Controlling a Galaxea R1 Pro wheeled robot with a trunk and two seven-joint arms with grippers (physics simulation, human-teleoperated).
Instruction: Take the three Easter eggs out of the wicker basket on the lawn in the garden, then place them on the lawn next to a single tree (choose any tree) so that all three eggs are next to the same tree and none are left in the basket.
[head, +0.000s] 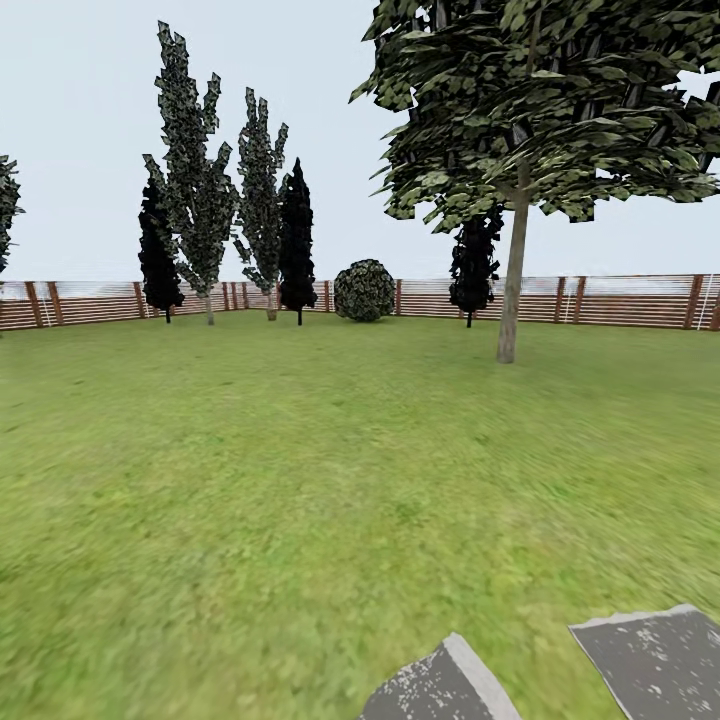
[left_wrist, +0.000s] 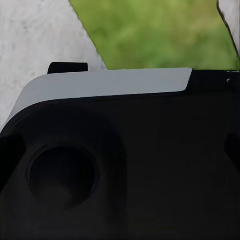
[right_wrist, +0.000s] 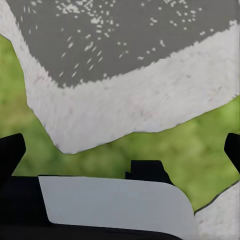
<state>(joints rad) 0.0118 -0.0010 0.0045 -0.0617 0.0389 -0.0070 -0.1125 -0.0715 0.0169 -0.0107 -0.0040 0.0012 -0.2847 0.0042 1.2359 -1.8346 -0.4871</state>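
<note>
The Easter eggs and the wicker basket are out of view. Bright green lawn (head: 300, 480) stretches ahead of me in the garden. A tree (head: 513, 270) with a slim pale trunk and dark blocky leaves stands to the right, some way ahead. In the right wrist view my right gripper (right_wrist: 120, 150) is open, its black fingertips (right_wrist: 10, 150) wide apart at the picture's edges with nothing between them, over grass and a speckled grey slab (right_wrist: 125, 60). The left wrist view faces a dark part of my own body (left_wrist: 120, 150), and the left fingers cannot be made out against it.
Two grey paving slabs (head: 440, 690) (head: 660, 660) lie just in front of me. A brown slatted fence (head: 620, 300) rings the lawn. Along it stand narrow black conifers (head: 297, 240), taller leafy trees (head: 195, 180) and a round bush (head: 364, 290).
</note>
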